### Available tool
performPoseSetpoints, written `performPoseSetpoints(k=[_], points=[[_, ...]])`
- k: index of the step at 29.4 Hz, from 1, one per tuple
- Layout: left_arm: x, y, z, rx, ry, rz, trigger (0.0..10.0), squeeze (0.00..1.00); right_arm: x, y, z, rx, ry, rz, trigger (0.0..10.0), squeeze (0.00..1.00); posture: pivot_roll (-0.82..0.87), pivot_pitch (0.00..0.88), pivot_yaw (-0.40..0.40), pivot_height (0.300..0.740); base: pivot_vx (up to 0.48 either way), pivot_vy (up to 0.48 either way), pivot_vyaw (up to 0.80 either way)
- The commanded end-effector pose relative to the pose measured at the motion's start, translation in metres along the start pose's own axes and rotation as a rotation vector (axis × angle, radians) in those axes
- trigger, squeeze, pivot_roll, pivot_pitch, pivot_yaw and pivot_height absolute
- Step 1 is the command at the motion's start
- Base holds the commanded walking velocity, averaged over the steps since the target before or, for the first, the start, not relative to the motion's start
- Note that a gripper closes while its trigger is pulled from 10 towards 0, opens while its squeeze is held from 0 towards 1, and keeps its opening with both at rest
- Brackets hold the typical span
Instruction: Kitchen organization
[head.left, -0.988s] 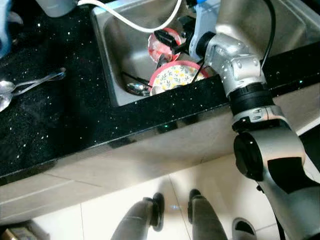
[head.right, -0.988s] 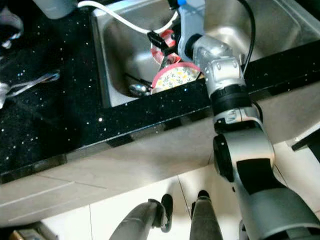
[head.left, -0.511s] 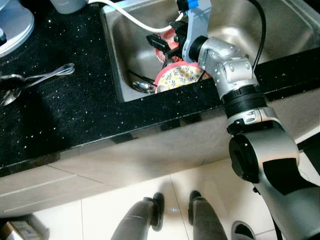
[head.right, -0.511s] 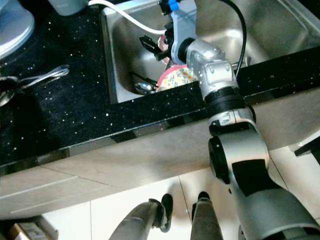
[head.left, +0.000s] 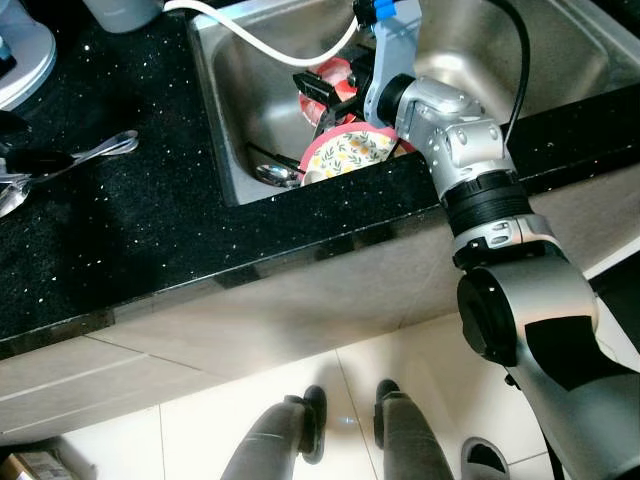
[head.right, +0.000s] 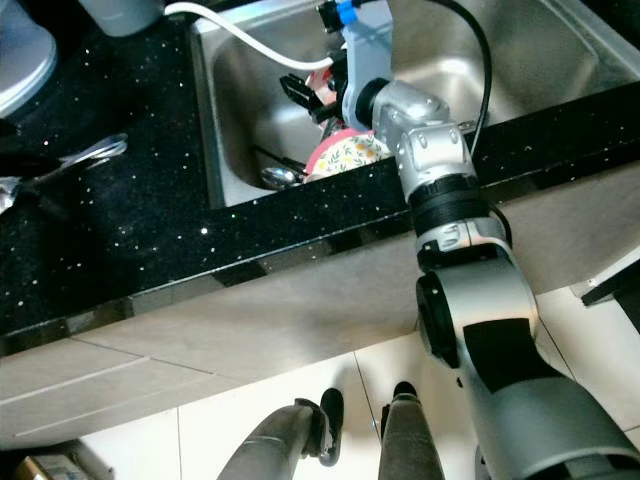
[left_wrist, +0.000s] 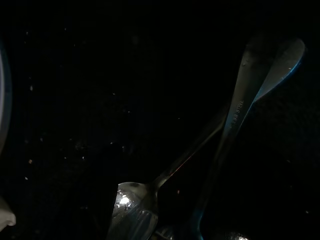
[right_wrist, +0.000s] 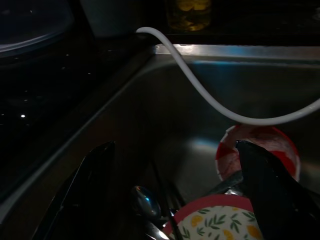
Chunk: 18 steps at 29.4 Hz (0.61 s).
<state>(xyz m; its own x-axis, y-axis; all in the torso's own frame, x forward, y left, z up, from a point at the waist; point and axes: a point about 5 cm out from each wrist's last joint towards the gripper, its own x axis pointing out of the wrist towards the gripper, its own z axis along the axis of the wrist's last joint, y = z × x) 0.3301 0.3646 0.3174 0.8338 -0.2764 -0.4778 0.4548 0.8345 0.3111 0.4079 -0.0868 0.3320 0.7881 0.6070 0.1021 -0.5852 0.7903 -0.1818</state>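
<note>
i'm looking down over a black speckled stone countertop (head.left: 150, 220) with a stainless steel sink basin (head.left: 250, 110) set into it. my right gripper (head.left: 322, 92) is reached down into the basin on its silver arm (head.left: 470, 170), and its two long black fingers (right_wrist: 82, 185) stand spread apart with nothing between them. just below the fingers sits a round pink-rimmed bowl with a yellow floral pattern (head.left: 350, 150), leaning against the near wall of the basin. right behind it is a red and white patterned cup (right_wrist: 257, 150), and beside the bowl, on the basin floor, lies a shiny metal spoon (head.left: 272, 175) with more dark utensils i can't make out. a white hose (head.left: 270, 40) curves across the top of the basin.

over on my left, several long silver spoons (head.left: 70, 160) lie crossed on the countertop, and the left wrist view looks straight down on two of them (left_wrist: 235, 120) in the dark. a dark tip at the left edge of the head view may be my left gripper, but i can't tell whether it's open or closed. a pale blue round dish (head.left: 25, 60) sits at the far left corner. my feet (head.left: 345, 420) stand on white floor tiles (head.left: 200, 440).
</note>
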Motion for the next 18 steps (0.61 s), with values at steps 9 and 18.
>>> performPoseSetpoints(k=[9, 18], points=[[0.022, -0.012, -0.025, -0.234, 0.017, -0.02, 10.0, 0.0, -0.004, -0.002, 0.0, -0.034, 0.032, 0.018, 10.0, 0.0, -0.04, 0.289, 0.133, 0.74, 0.0, 0.0, 0.0], [0.028, -0.018, -0.026, -0.266, 0.035, -0.072, 8.5, 0.0, 0.0, 0.003, 0.003, -0.051, 0.035, 0.045, 10.0, 0.0, -0.03, 0.268, 0.103, 0.74, 0.0, 0.0, 0.0]])
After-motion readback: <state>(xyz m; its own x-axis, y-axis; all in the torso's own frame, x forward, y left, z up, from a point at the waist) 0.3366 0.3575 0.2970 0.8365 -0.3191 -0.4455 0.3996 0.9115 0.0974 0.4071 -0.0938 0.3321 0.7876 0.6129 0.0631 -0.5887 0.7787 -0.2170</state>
